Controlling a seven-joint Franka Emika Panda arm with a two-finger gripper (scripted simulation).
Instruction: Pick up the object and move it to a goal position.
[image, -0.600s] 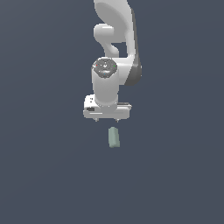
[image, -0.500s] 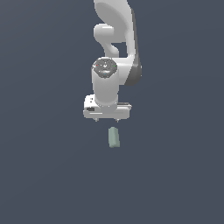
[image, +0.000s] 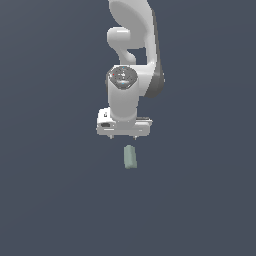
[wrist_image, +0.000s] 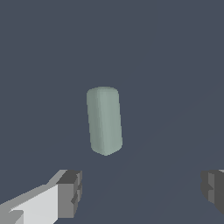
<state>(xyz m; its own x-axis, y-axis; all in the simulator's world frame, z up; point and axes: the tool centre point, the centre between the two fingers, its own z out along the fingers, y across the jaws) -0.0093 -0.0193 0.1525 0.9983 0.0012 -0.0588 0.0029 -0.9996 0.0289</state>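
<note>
Below the spread jaws, smooth pale grey-green block (image: 130, 157) (wrist_image: 104, 120) — rounded, elongated, ungripped

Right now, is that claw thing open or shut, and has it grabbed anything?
Gripper: open, fingers spread wide, holding nothing. The grey-green block lies apart from it, not yet grasped.
</note>
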